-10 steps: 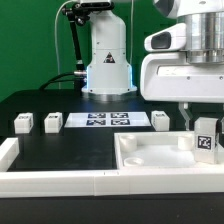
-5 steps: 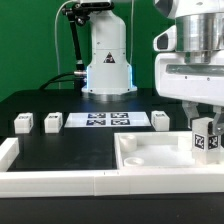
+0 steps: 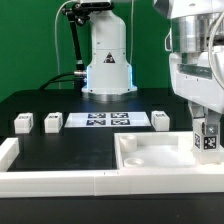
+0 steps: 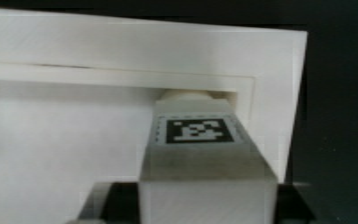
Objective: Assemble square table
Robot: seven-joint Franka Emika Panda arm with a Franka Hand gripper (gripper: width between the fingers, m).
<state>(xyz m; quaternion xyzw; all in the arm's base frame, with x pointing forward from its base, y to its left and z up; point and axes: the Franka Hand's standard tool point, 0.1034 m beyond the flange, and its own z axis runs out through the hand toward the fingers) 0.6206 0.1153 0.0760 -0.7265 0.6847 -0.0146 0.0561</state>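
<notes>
square table slab point(image 3: 158, 160) lies rim-up near right in the exterior view on the worktop point(image 3: 70, 146), claw point(image 3: 207, 134) half-closed gripping a leg point(image 3: 208, 146) at its near right corner; next likely needs seating and twisting it in.

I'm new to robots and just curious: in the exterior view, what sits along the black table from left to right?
first leg → second leg → marker board → third leg → fourth leg, held in the gripper.

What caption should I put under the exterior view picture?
Gripper holds a tagged white leg at a corner of the square tabletop; three more legs wait by the marker board.
</notes>
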